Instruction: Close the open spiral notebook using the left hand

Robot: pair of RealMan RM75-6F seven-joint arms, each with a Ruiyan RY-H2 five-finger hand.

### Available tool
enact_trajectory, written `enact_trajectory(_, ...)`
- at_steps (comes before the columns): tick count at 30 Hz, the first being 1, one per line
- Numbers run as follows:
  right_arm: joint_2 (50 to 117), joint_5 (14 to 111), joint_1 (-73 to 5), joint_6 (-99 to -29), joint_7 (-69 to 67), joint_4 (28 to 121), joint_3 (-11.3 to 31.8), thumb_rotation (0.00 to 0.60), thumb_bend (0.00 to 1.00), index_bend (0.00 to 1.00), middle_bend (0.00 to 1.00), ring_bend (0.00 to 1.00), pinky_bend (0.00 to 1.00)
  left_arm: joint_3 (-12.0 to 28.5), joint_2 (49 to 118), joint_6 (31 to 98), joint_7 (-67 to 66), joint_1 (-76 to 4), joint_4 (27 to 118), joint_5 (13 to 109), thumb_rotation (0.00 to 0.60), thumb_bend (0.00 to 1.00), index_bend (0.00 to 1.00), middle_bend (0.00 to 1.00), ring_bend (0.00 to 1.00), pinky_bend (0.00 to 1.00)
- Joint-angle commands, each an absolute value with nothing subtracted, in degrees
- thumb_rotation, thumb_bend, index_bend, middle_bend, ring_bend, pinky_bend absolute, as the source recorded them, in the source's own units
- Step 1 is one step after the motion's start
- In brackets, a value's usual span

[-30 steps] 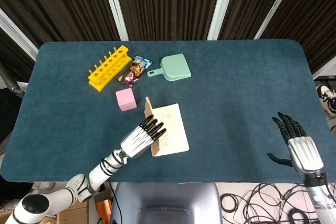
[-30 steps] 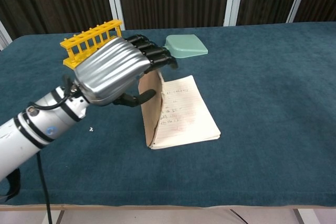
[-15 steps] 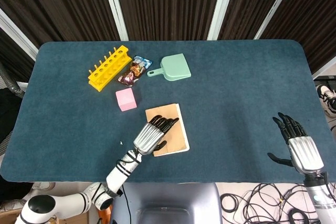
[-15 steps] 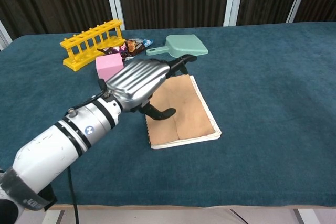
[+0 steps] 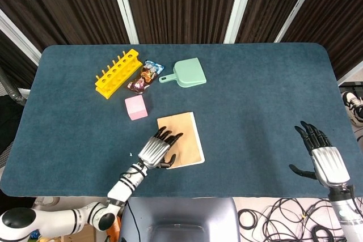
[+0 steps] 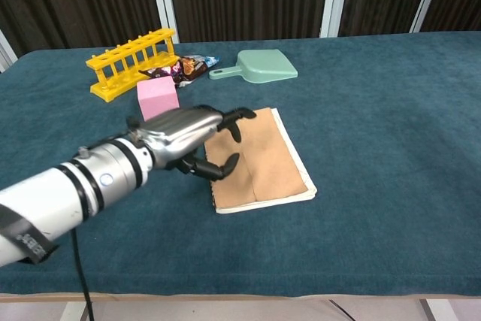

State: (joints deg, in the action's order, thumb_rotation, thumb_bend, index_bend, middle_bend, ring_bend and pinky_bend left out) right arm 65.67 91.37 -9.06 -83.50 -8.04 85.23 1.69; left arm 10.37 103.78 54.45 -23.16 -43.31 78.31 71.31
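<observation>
The spiral notebook (image 5: 184, 140) (image 6: 264, 162) lies flat and closed on the blue table, its tan cover up. My left hand (image 5: 157, 149) (image 6: 188, 141) sits over the notebook's left edge with fingers spread and holds nothing; its fingertips reach onto the cover. Whether the palm touches the cover I cannot tell. My right hand (image 5: 324, 158) hovers open at the table's near right edge, far from the notebook, and shows only in the head view.
A pink cube (image 5: 136, 107) (image 6: 157, 97) sits just behind-left of the notebook. Further back are a yellow tube rack (image 5: 118, 73) (image 6: 129, 62), a snack packet (image 5: 145, 76) (image 6: 183, 68) and a green dustpan (image 5: 186, 73) (image 6: 261, 65).
The notebook's cover went from standing upright to lying flat, shut. My left hand pushed it down, then drew back toward the near left edge. The right hand stayed still.
</observation>
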Motion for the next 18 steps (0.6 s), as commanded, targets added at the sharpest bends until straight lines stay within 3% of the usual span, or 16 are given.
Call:
enact_trajectory(1, 65.5, 91.2, -9.0, -83.4, -8.1, 85.3, 1.6, 0.6, 0.03, 0.03, 0.0, 0.0, 0.13, 11.1, 95.5, 64.3, -20.7, -37.9, 87.0, 74.4, 0.307, 0.45, 0.03, 0.26, 0.16, 0.07)
enact_trajectory(6, 65.0, 90.8, -9.0, -83.0, -8.0, 85.5, 1.7, 0.6, 0.03, 0.03, 0.0, 0.0, 0.13, 9.5, 84.6, 73.9, -16.8, -29.7, 93.2, 75.8, 0.308, 0.37, 0.09, 0.25, 0.19, 0.09)
enact_trajectory(12, 64.3, 90.4, -9.2, -82.3, -8.4, 85.4, 1.7, 0.6, 0.03, 0.02, 0.0, 0.0, 0.13, 5.4, 74.4, 81.4, -13.8, -20.4, 94.5, 75.2, 0.32, 0.36, 0.11, 0.22, 0.16, 0.08)
enact_trajectory(13, 64.2, 90.4, -9.2, -82.2, -8.6, 85.3, 1.7, 0.6, 0.03, 0.01, 0.0, 0.0, 0.13, 4.2, 73.2, 82.7, -13.1, -18.7, 93.9, 76.0, 0.358, 0.36, 0.11, 0.22, 0.16, 0.07)
enact_trajectory(16, 64.3, 90.2, -9.2, -82.1, -8.7, 84.8, 1.8, 0.6, 0.03, 0.0, 0.0, 0.0, 0.11, 0.9, 70.3, 85.8, -10.9, -14.6, 92.6, 78.5, 0.567, 0.36, 0.12, 0.2, 0.14, 0.06)
enact_trajectory(18, 64.4, 90.1, -9.2, -82.0, -8.4, 84.6, 1.8, 0.6, 0.03, 0.0, 0.0, 0.0, 0.1, -0.7, 69.2, 87.8, -10.1, -12.4, 92.2, 80.0, 0.6, 0.36, 0.12, 0.2, 0.14, 0.06)
